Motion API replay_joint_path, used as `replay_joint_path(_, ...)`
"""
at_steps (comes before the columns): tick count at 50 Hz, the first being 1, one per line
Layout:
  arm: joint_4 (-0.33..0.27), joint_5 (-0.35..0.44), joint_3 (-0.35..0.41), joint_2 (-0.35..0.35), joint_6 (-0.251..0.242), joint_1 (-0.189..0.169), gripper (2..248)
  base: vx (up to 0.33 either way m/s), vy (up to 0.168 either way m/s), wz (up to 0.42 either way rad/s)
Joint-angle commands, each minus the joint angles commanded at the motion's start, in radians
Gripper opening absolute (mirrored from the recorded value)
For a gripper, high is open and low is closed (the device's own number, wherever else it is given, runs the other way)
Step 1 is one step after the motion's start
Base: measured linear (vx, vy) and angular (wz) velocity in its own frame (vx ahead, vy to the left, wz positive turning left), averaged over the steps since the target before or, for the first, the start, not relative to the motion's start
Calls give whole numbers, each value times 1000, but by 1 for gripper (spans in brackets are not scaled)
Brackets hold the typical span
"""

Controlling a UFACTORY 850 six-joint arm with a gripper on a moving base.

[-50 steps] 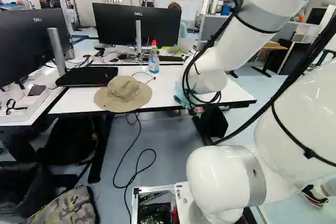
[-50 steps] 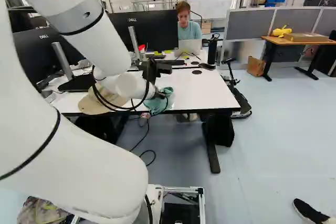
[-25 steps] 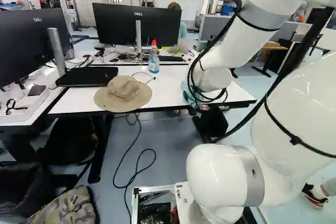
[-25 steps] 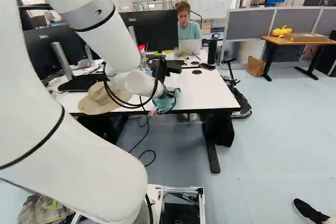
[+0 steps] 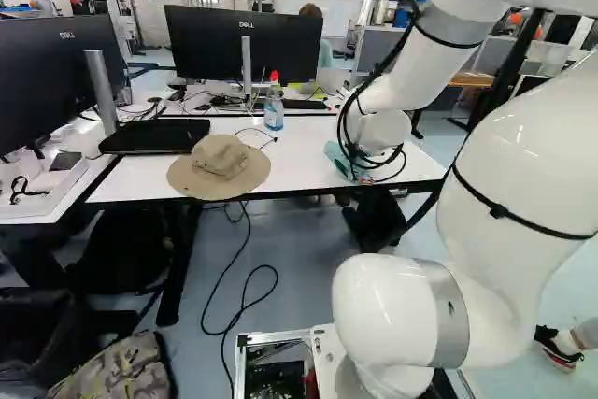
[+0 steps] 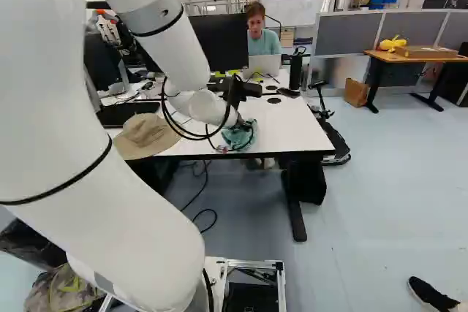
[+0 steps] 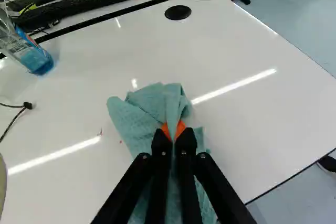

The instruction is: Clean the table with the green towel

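Green towel (image 7: 137,129) is lying kinda bunched on the table (image 7: 236,129), close to its front edge and right of the middle; claw (image 6: 244,126) is pinching a fold of it between orange pads (image 7: 180,128); couple red specks (image 7: 101,132) are showing beside it; hat (image 5: 220,158) is sitting toward the left front corner.

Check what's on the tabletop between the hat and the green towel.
Small red marks near the green towel, then bare white tabletop towards the hat; the wrist view shows this.
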Motion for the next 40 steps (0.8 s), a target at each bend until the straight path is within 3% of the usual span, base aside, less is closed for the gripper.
replay_joint_path(25, 0, 0, -123, -117, 0, 28, 25, 0, 0, 0)
replay_joint_path(40, 0, 0, -134, -126, 0, 73, 25, 0, 0, 0)
